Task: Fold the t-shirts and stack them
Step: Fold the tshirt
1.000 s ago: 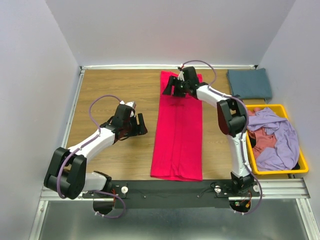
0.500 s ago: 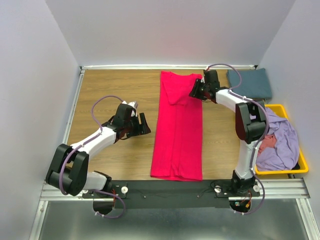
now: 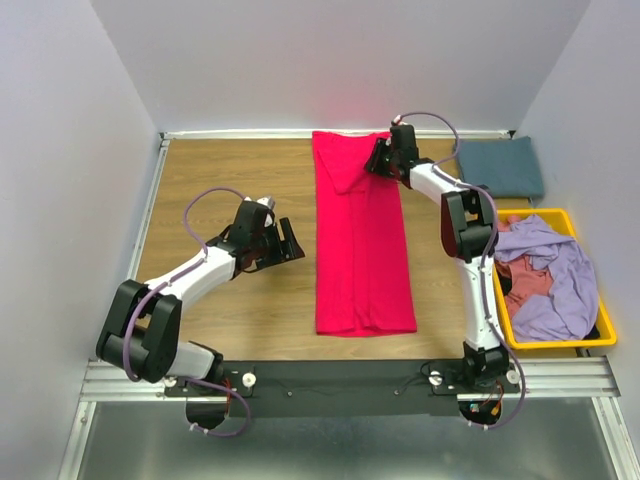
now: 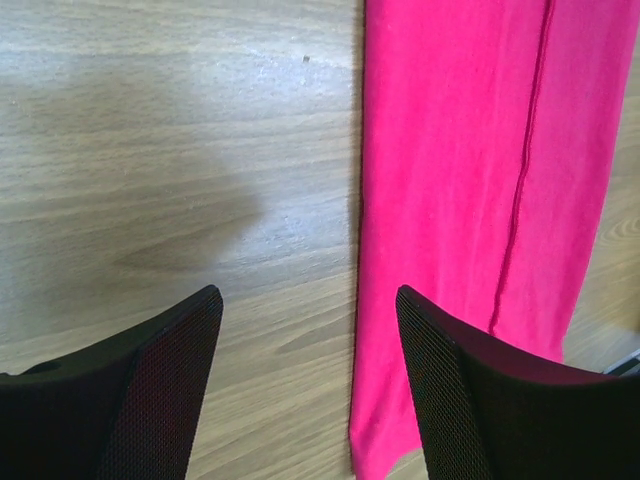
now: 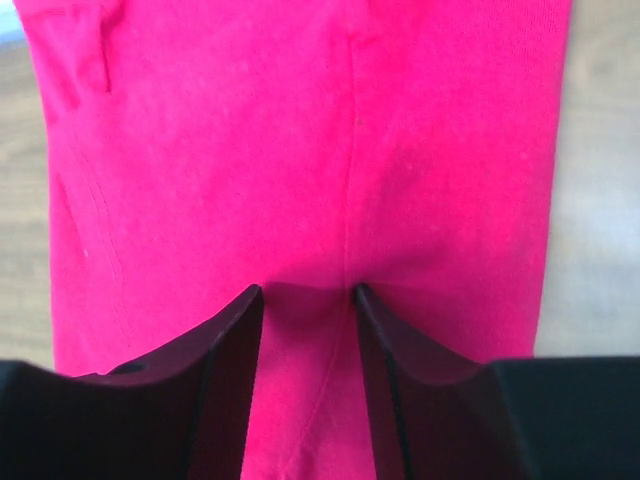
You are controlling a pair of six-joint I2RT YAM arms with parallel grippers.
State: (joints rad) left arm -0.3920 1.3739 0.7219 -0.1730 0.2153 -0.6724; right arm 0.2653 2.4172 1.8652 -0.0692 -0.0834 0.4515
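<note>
**Crimson shirt loose at far right corner; left arm clear**

The crimson-pink t-shirt [image 3: 360,250] lies as a long, narrow folded strip down the middle of the wooden table [image 3: 230,170]. Its far end reaches the back edge; its near end stops short of the arms' base rail. Bare wood lies open on both sides.

The right gripper [image 3: 378,163] is at the strip's far right corner. In the right wrist view its fingers [image 5: 225,380] are apart over a puckered ridge of crimson cloth.

The left gripper [image 3: 290,243] is just left of the strip's middle with its jaws wide apart. They hold nothing, and one finger [image 4: 470,400] overlaps the shirt's edge in the wrist view.

The folded slate blue-grey t-shirt [image 3: 500,167] lies in the far right corner, apart from the crimson one. The yellow bin [image 3: 560,343] at the right edge holds the crumpled lavender t-shirt [image 3: 560,290] and the pinkish t-shirt [image 3: 525,275].
</note>
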